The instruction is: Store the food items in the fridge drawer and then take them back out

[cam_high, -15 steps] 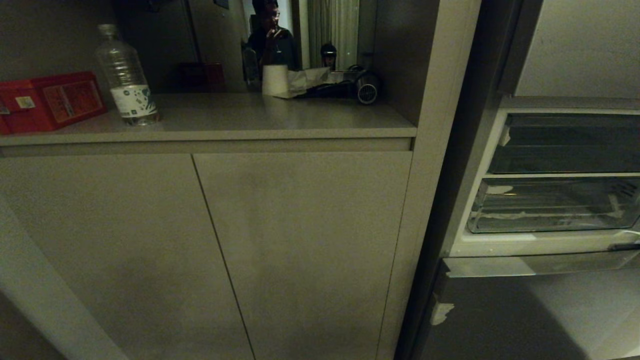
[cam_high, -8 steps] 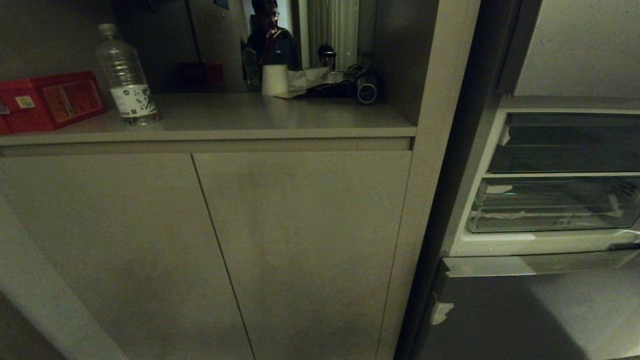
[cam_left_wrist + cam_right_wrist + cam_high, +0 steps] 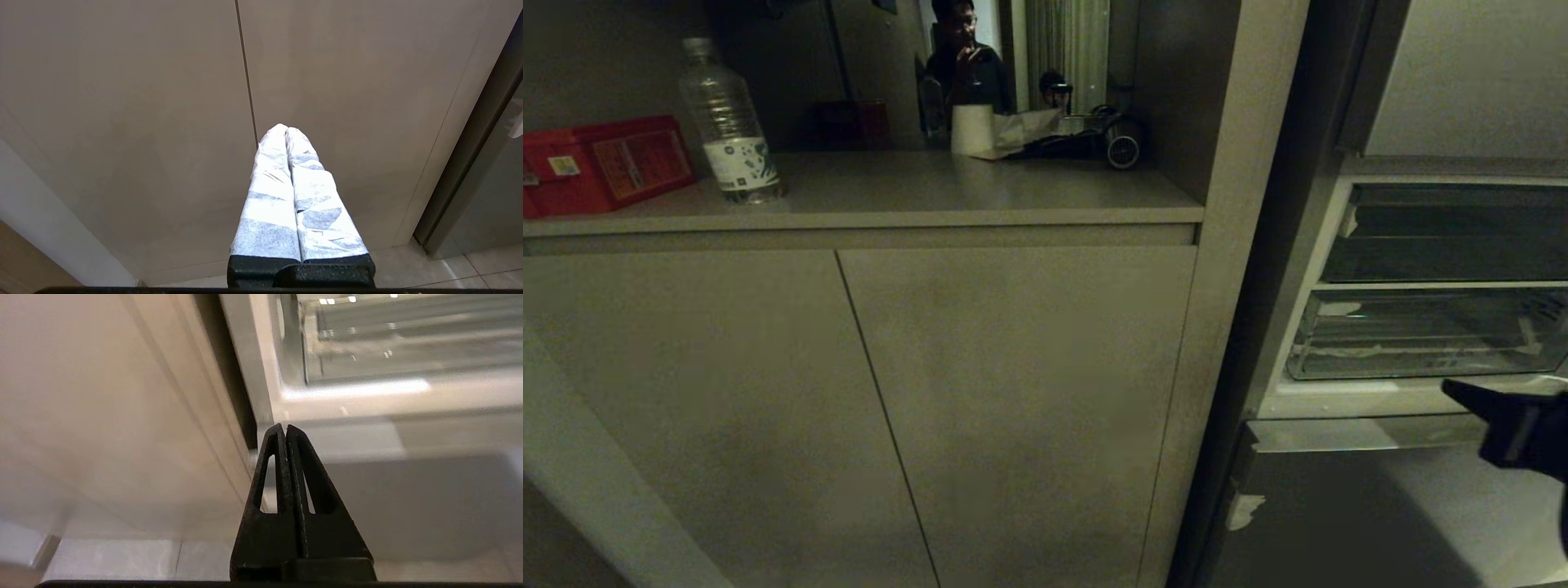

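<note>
A dim kitchen corner, seen from the robot's head. The largest thing is a beige cabinet (image 3: pixel 866 392) with two doors side by side, filling the left and middle of the view. To its right stands an open fridge (image 3: pixel 1421 392), its one lower door closed beneath the open compartment.

Inside the fridge sit two drawers, stacked. The upper one is a dark, flatter tray-like drawer (image 3: pixel 1445 237). Directly below it is the fridge drawer (image 3: pixel 1421 343), clear plastic with a ribbed floor, pushed in at the bottom of the open compartment; nothing can be made out inside it.

Above the cabinet doors runs one surface (image 3: pixel 890 192) set in a niche. On it, from the left: one red box (image 3: pixel 605 163), one clear plastic bottle (image 3: pixel 727 122) standing upright just beside the box, and further back one white cup (image 3: pixel 972 129) next to crumpled paper (image 3: pixel 1025 129) and a dark round-ended appliance (image 3: pixel 1111 145). One person (image 3: pixel 964 61) appears at the back of the niche.

There are two pincers. The right pincer (image 3: pixel 1462 390), black, enters at the right edge, just in front of the fridge sill below the fridge drawer, its fingers pressed together and empty. The left pincer (image 3: pixel 286 130), white-wrapped, points at the cabinet doors, fingers likewise closed on nothing.
</note>
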Tool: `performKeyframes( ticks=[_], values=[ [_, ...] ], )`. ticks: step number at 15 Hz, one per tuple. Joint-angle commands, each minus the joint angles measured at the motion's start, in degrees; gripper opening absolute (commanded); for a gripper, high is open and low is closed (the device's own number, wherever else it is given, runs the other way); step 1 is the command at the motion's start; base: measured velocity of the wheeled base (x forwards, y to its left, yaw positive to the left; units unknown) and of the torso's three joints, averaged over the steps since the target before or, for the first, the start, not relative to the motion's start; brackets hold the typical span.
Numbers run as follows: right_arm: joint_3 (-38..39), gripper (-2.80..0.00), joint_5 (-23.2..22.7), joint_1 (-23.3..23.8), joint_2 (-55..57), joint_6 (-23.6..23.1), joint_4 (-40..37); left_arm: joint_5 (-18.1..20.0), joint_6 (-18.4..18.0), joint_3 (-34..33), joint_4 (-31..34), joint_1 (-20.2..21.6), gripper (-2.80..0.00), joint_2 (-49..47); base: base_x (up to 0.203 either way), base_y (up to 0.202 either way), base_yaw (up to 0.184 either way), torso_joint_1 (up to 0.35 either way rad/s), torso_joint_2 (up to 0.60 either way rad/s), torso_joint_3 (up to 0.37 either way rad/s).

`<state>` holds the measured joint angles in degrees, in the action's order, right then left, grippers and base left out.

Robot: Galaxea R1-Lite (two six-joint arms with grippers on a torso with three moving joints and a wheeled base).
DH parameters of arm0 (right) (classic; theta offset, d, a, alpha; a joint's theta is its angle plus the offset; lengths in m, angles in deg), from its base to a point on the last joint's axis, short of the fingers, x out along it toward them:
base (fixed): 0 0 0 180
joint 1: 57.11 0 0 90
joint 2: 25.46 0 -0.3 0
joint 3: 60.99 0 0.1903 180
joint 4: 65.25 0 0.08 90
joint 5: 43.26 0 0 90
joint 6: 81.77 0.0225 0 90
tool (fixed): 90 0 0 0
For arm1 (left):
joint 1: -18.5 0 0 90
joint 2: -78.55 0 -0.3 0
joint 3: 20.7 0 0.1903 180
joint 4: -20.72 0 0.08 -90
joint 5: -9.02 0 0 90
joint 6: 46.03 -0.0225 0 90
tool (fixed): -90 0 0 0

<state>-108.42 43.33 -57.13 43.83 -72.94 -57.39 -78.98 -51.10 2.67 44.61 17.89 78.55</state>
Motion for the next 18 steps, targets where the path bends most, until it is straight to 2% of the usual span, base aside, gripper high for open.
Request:
performKeyframes(
  ticks=[1,2,3,6,8,12,13,16,18],
  values=[
    [-2.9,-2.80,-0.3,-0.1,19.8,0.5,11.4,0.0,0.0,0.0,0.0,0.0,-2.80,-0.1,0.000,0.000,0.000,0.000,0.00,0.000],
    [-4.7,-0.72,-0.5,-0.1,23.1,0.2,14.0,0.0,0.0,0.0,0.0,0.0,-2.80,-0.1,0.000,0.000,0.000,0.000,0.00,0.000],
    [-6.5,0.00,-0.7,-0.1,25.7,-0.8,15.5,0.0,0.0,0.0,0.0,0.0,-2.80,-0.1,0.000,0.000,0.000,0.000,0.00,0.000],
    [-8.1,0.00,-0.9,0.1,31.7,-4.7,25.0,0.0,0.0,0.0,0.0,0.0,-2.80,-0.1,0.000,0.000,0.000,0.000,0.00,0.000],
    [-7.3,0.00,-1.0,1.0,35.1,-5.7,32.1,0.0,0.0,0.0,0.0,0.0,-2.80,-0.1,0.000,0.000,0.000,0.000,0.00,0.000],
    [-6.3,0.00,-2.6,3.9,37.2,-6.9,36.7,0.0,0.0,0.0,0.0,0.0,-2.80,-0.1,0.000,0.000,0.000,0.000,0.00,0.000],
    [-6.3,0.00,-3.6,5.0,38.3,-7.6,38.0,0.0,0.0,0.0,0.0,0.0,-2.80,-0.1,0.000,0.000,0.000,0.000,0.00,0.000],
    [-6.5,0.00,-12.5,8.5,41.3,-7.9,41.6,0.0,0.0,0.0,0.0,0.0,-2.80,-0.1,0.000,0.000,0.000,0.000,0.00,0.000],
    [-7.6,0.00,-13.2,9.1,43.1,-7.9,41.9,0.0,0.0,0.0,0.0,0.0,-2.80,-0.1,0.000,0.000,0.000,0.000,0.00,0.000]
  ],
)
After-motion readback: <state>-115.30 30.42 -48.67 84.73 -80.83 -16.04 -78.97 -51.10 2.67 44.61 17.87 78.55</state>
